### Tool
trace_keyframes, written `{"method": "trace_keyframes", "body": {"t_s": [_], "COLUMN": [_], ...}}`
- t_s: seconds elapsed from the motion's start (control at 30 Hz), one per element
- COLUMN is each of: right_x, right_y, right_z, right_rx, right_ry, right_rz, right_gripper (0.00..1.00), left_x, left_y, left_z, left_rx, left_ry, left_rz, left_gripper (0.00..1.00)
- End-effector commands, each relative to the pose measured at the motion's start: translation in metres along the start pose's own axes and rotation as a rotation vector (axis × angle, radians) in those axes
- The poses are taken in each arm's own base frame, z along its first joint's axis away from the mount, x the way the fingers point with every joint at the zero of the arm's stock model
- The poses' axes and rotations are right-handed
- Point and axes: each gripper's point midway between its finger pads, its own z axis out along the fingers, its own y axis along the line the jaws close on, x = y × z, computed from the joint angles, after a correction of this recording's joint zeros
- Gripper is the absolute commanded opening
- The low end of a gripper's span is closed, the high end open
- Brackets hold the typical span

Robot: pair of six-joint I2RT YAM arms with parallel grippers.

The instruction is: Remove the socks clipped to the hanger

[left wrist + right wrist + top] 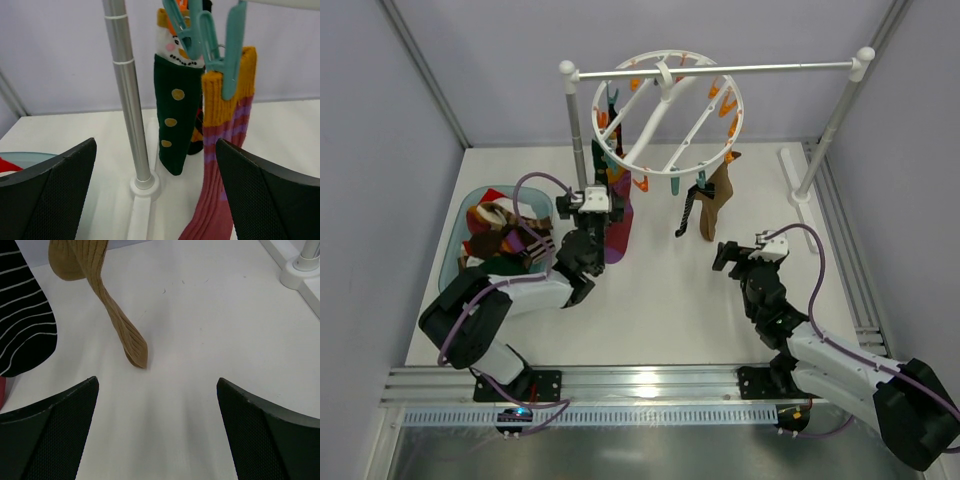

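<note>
Found, above the white surface [670, 300], the hanger [664, 82] hooked on the rack bar [770, 68], its socks [720, 195] dangling with long axes vertical, the maroon sock [215, 200] just ahead-right of the left pincer [156, 147], spread wide and nearer it than the equally spread, empty right pincer [157, 382].

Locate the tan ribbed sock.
The tan sock hangs from the right rim of the hanger in the top view, beside the striped sock, just beyond the right gripper.

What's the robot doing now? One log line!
left gripper open, facing maroon sock | right gripper open, facing brown sock | both clipped to hanger
</note>
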Motion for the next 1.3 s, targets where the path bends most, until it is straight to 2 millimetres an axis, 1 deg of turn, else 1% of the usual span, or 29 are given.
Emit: {"method": "trace_keyframes", "body": {"t_s": [0.0,0.03,0.07,0.1,0.17,0.2,0.27,0.33,0.37,0.4,0.5,0.7,0.73,0.8,0.83,0.93,0.97,1.0,1.1,1.13,1.17,1.2,1.23,1.27], "right_x": [-0.016,-0.015,-0.015,-0.015,-0.015,-0.015,-0.015,-0.015,-0.015,-0.015,-0.015,-0.015,-0.015,-0.015,-0.014,-0.014,-0.014,-0.015,-0.014,-0.014,-0.014,-0.013,-0.013,-0.013], "right_y": [0.003,0.003,0.004,0.004,0.003,0.003,0.002,0.003,0.003,0.004,0.004,0.003,0.003,0.003,0.003,0.003,0.002,0.003,0.001,0.002,0.002,0.002,0.002,0.002], "right_z": [0.003,0.004,0.004,0.004,0.004,0.004,0.004,0.004,0.004,0.004,0.004,0.004,0.004,0.004,0.004,0.004,0.005,0.004,0.005,0.004,0.004,0.005,0.005,0.005], "right_rx": [-0.005,-0.004,-0.009,-0.007,-0.007,-0.007,-0.006,-0.010,-0.012,-0.016,-0.015,-0.012,-0.011,-0.013,-0.014,-0.012,-0.011,-0.012,-0.008,-0.010,-0.011,-0.011,-0.011,-0.012], "right_ry": [-0.062,-0.059,-0.058,-0.058,-0.059,-0.059,-0.061,-0.061,-0.059,-0.060,-0.058,-0.060,-0.061,-0.060,-0.059,-0.059,-0.059,-0.060,-0.061,-0.062,-0.061,-0.059,-0.059,-0.058], "right_rz": [0.041,0.038,0.040,0.040,0.041,0.041,0.042,0.043,0.042,0.042,0.040,0.040,0.040,0.041,0.039,0.039,0.037,0.038,0.038,0.039,0.038,0.036,0.039,0.035], "right_gripper": [1.00,1.00,1.00,1.00,1.00,1.00,1.00,1.00,1.00,1.00,1.00,1.00,1.00,1.00,1.00,1.00,1.00,1.00,1.00,1.00,1.00,1.00,1.00,0.99], "left_x": [-0.007,-0.006,-0.002,0.006,0.008,0.011,0.011,0.013,0.019,0.026,0.034,0.036,0.040,0.041,0.048,0.049,0.056,0.054,0.060,0.059,0.058,0.059,0.056,0.055], "left_y": [-0.015,-0.020,-0.015,-0.018,-0.018,-0.014,-0.012,-0.010,-0.011,-0.012,-0.021,-0.029,-0.028,-0.029,-0.032,-0.038,-0.039,-0.040,-0.042,-0.043,-0.045,-0.045,-0.045,-0.044], "left_z": [-0.003,-0.003,0.001,0.003,0.009,0.011,0.010,0.014,0.015,0.019,0.025,0.025,0.026,0.030,0.031,0.037,0.039,0.042,0.044,0.044,0.043,0.042,0.041,0.040], "left_rx": [0.117,0.158,0.160,0.186,0.208,0.205,0.206,0.201,0.205,0.215,0.248,0.294,0.294,0.303,0.320,0.346,0.347,0.345,0.352,0.354,0.367,0.374,0.376,0.369], "left_ry": [-0.027,-0.029,-0.019,0.005,0.016,0.018,0.001,0.004,0.019,0.034,0.047,0.048,0.056,0.052,0.069,0.065,0.078,0.070,0.072,0.067,0.061,0.060,0.052,0.048], "left_rz": [-0.027,-0.031,-0.053,-0.057,-0.099,-0.104,-0.117,-0.115,-0.109,-0.115,-0.122,-0.126,-0.121,-0.121,-0.145,-0.158,-0.154,-0.157,-0.151,-0.153,-0.155,-0.154,-0.159,-0.170], "left_gripper": [1.00,1.00,1.00,1.00,1.00,1.00,1.00,1.00,1.00,1.00,1.00,1.00,1.00,1.00,1.00,1.00,1.00,1.00,0.98,0.78,0.69,0.55,0.13,0.00]}}
